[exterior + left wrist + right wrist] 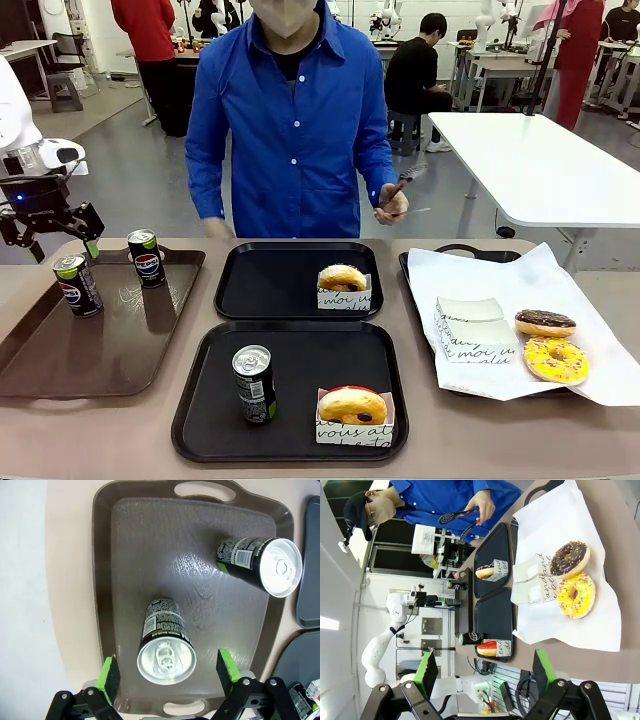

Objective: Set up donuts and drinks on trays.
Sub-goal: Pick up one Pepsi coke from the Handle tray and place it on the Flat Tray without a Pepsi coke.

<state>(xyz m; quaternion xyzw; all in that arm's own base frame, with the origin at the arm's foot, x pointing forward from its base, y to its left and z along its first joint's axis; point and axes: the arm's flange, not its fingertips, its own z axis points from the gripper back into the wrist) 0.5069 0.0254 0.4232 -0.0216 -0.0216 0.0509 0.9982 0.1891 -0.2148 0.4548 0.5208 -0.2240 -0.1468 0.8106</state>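
The brown tray is cut off at the left edge of the front view, and the white paper hides nearly all of the tray under it (only a handle peeks out behind). The near black tray carries one can and a sleeved donut. The far black tray carries a second sleeved donut alone. Two more cans stand upright on the brown tray. The front view gives their logos, the left wrist view their silver tops. The left gripper hangs above one of them, pointing down, spread wide and holding nothing. The right gripper, its view rolled sideways, is also wide and empty. Two bare donuts lie on the paper.
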